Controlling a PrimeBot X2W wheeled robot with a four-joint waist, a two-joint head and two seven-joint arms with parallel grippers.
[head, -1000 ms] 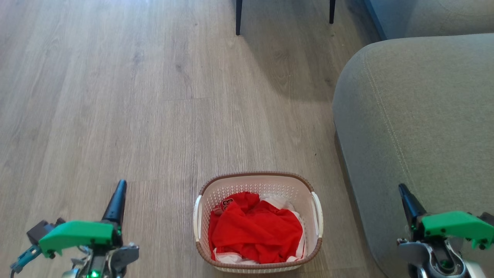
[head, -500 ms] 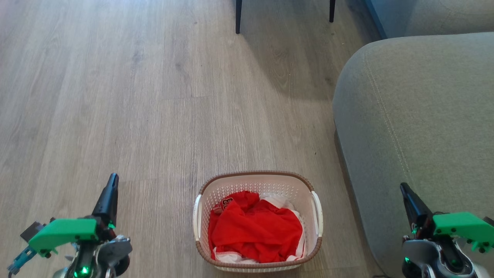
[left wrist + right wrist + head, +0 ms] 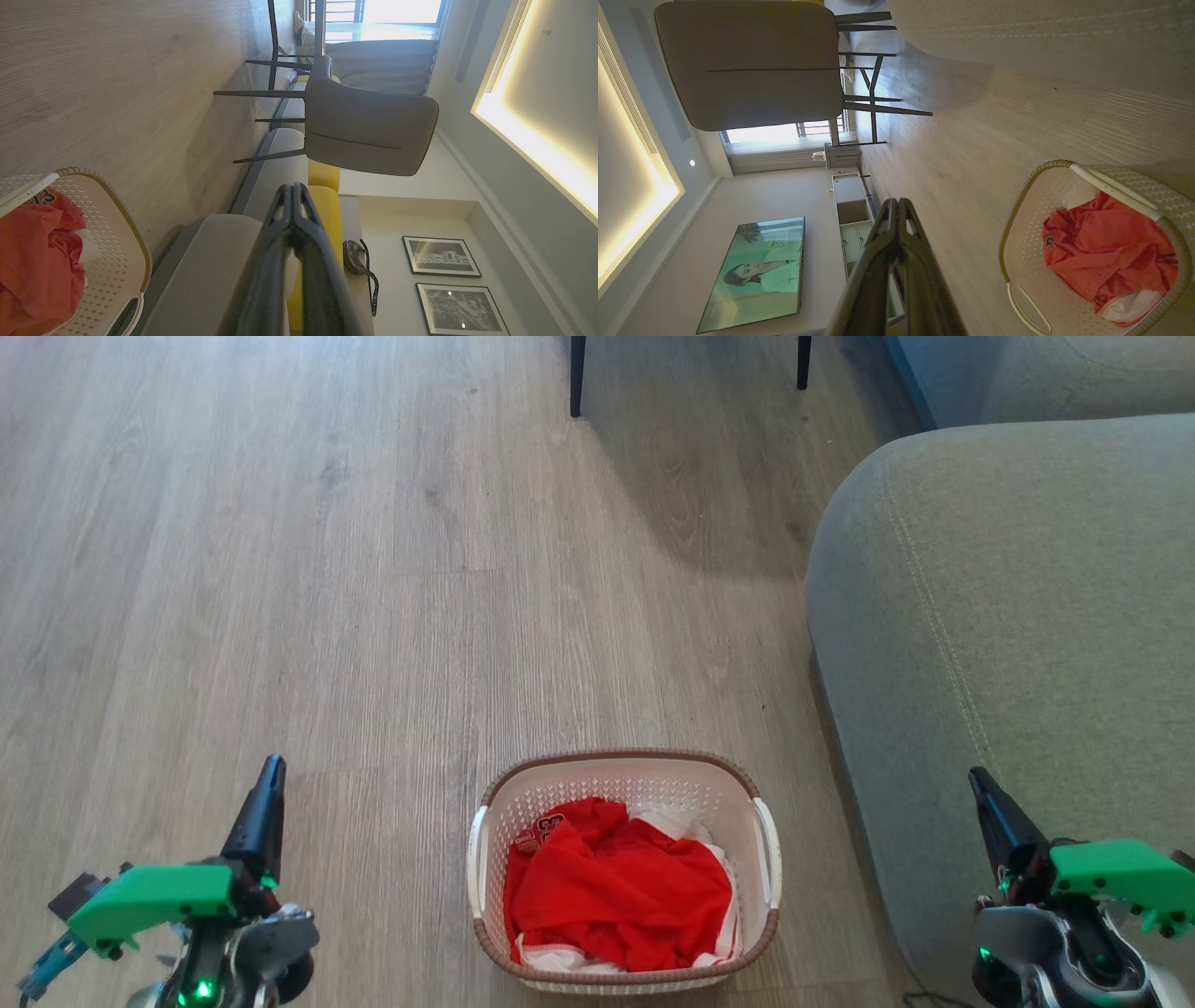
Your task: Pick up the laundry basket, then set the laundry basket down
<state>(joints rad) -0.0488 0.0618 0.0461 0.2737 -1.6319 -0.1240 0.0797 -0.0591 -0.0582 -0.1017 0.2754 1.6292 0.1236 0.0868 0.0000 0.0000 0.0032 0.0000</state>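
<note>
The laundry basket [image 3: 644, 791] stood upright on the wood floor [image 3: 327, 569], at 6 o'clock in the head view, with neither claw touching it. It held a crumpled red garment [image 3: 616, 887] lying over white cloth [image 3: 677, 821]. A grey sofa [image 3: 1008, 616] was just beside the basket at its 3 o'clock, with a strip of floor between them. The left gripper [image 3: 271, 773] was at 8 o'clock in the head view, well apart from the basket. Its wrist view showed the fingers pressed together at the tips and holding nothing. The right gripper [image 3: 977, 777] was at 4 o'clock, in front of the sofa, its fingers likewise pressed together and empty. Two dark chair legs [image 3: 577, 373] stood at 12 o'clock.
</note>
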